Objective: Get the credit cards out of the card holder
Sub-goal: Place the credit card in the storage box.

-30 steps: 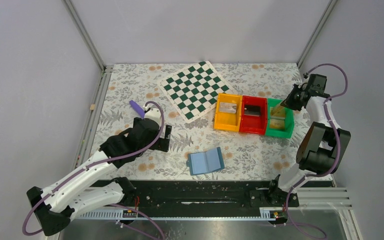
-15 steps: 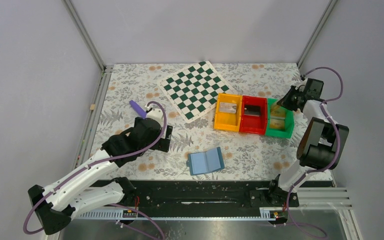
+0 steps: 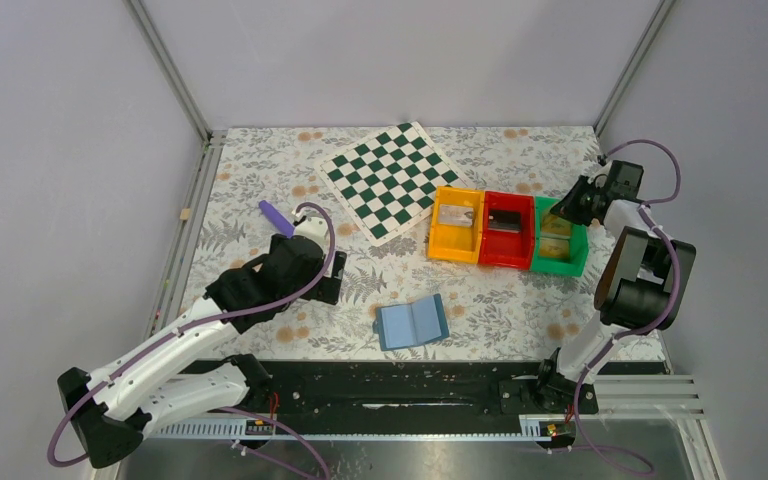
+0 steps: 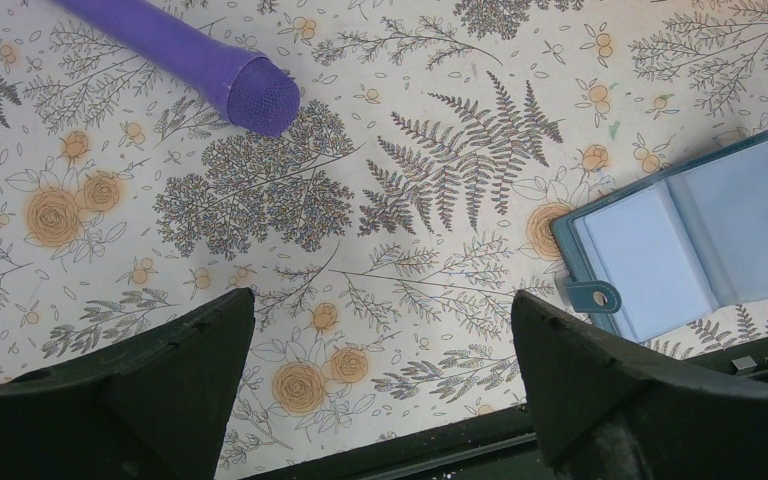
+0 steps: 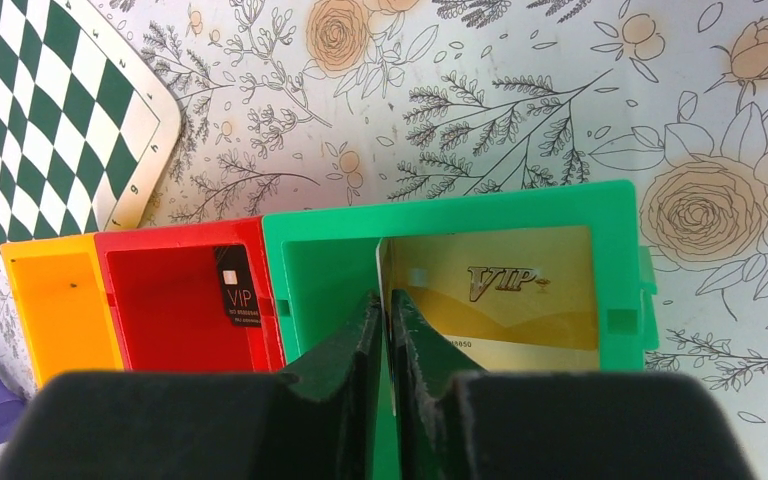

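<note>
Floral table (image 3: 260,180); right arm (image 3: 640,275) upright, jaws astride card (image 5: 490,285)

- Overhead: high behind both arm bases, looking down on the whole desk (image 3: 260,160), far off.
- Left wrist: close, facing straight down; shares card holder (image 4: 700,235) and purple tube (image 4: 175,55) with overhead.
- Right wrist: close, tipped down onto the green bin (image 5: 450,205); shares it and the chequered board (image 5: 50,110) with overhead.
</note>
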